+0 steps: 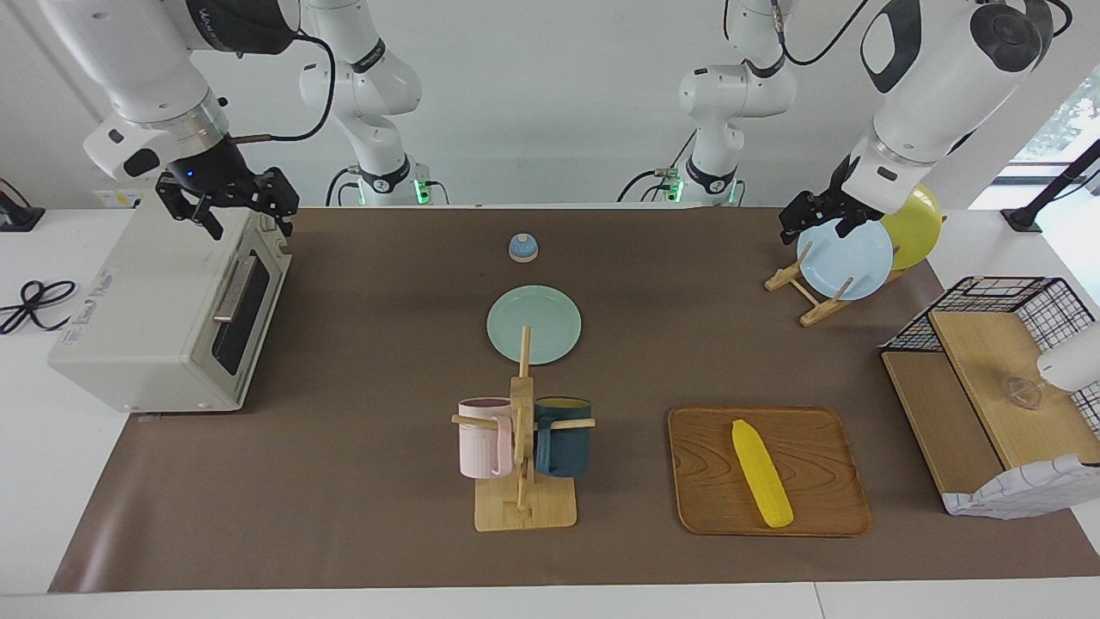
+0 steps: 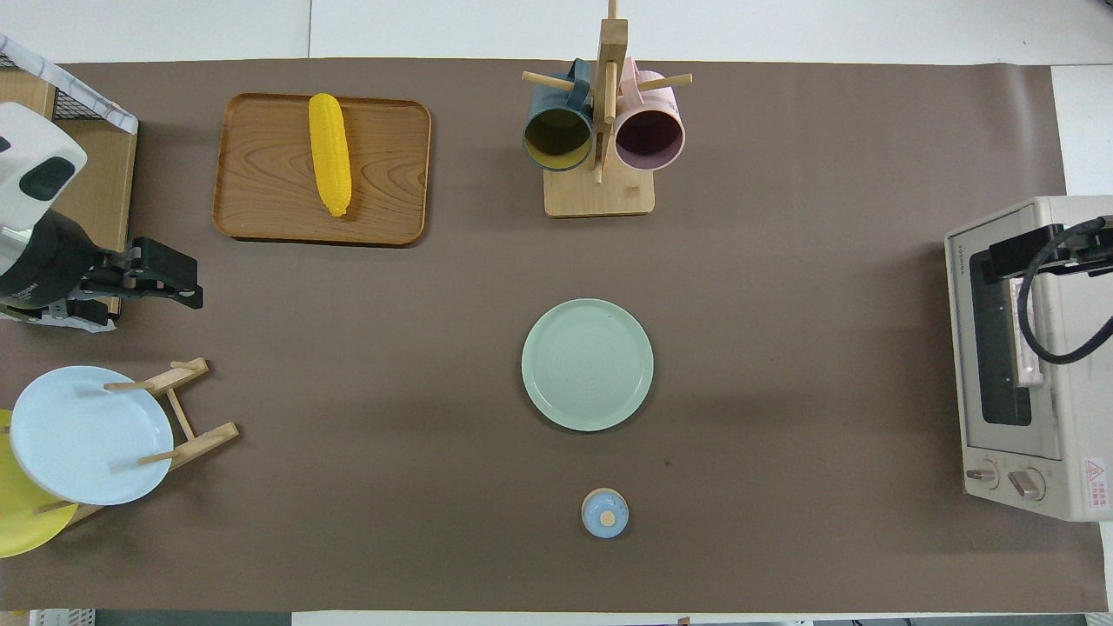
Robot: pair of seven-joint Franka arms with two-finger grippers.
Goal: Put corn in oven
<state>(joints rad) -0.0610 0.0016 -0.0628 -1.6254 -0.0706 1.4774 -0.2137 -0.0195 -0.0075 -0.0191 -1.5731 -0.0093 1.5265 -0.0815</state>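
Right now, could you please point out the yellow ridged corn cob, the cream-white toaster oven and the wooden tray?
yellow ridged corn cob (image 1: 761,473), facing view, mid-length of cob.
cream-white toaster oven (image 1: 142,322), facing view, top panel.
wooden tray (image 2: 387,165), overhead view, bare wood beside cob.

Brown-matted table (image 1: 361,361), carrying: cream oven (image 1: 163,318) at the right arm's end; wooden tray (image 1: 767,470) and mug rack (image 1: 524,481) along the edge farthest from the robots; green plate (image 1: 534,325) mid-table; small blue lidded piece (image 1: 522,248) and plate rack (image 1: 816,297) nearer the robots' edge.
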